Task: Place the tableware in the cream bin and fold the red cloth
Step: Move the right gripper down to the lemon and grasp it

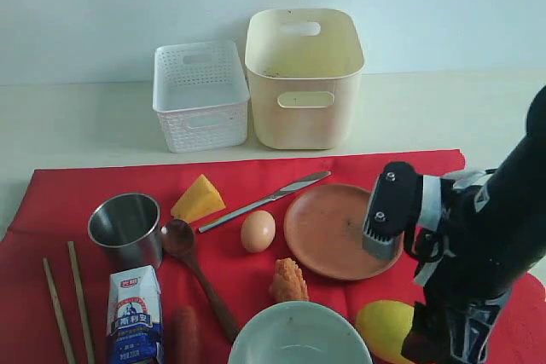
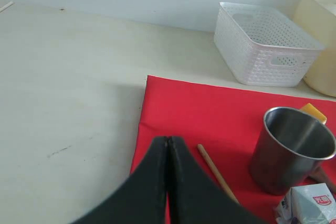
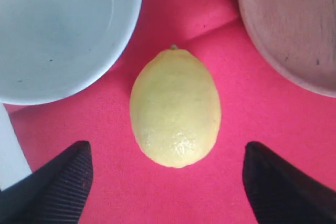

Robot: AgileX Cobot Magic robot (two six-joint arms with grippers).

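Right gripper (image 3: 166,156) has its jaws spread wide either side of the yellow lemon (image 3: 175,108), not touching it. The lemon lies on the big bright-red cloth (image 1: 68,202) between the pale white-green bowl (image 3: 58,30) and the round brown plate (image 3: 294,24). Left gripper (image 2: 168,148) has its jaws pressed together on nothing, over the cloth's edge near the steel cup (image 2: 291,148). The tall cream-yellow plastic bin (image 1: 304,74) sits on the bench (image 1: 77,117) behind the cloth.
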